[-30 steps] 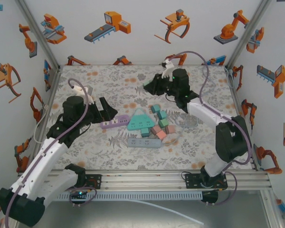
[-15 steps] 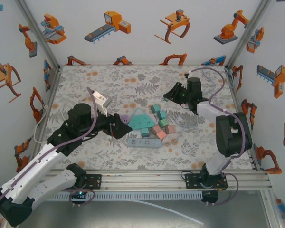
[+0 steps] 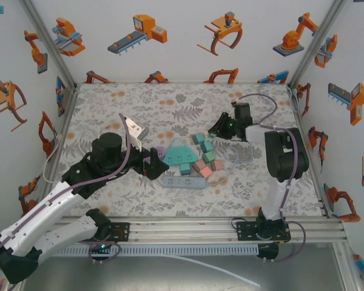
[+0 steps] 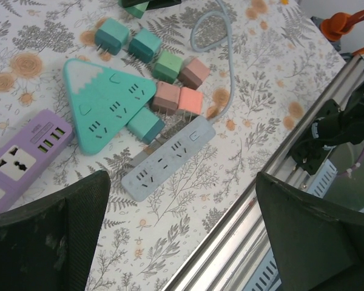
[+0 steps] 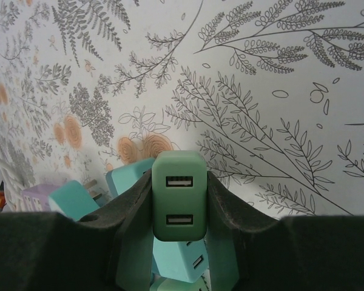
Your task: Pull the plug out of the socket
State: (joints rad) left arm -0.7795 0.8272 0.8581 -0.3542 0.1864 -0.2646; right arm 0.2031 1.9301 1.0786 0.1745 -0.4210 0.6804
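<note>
Right wrist: right gripper (image 5: 179, 182) clamps green USB plug (image 5: 179, 212). Left gripper (image 4: 182, 236) gapes wide above grey power strip (image 4: 167, 160).

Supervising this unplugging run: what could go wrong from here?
The right tool pinches the green plug by its sides alone; it may slip. The left tool is open, bracing nothing. The cable of the grey strip loops beside the pink plugs and could snag.

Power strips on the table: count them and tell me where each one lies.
3. The purple strip lies partly covered by the left gripper. The teal triangular strip is just right of it. The grey-blue strip lies closer to the near edge. Others may be hidden.
</note>
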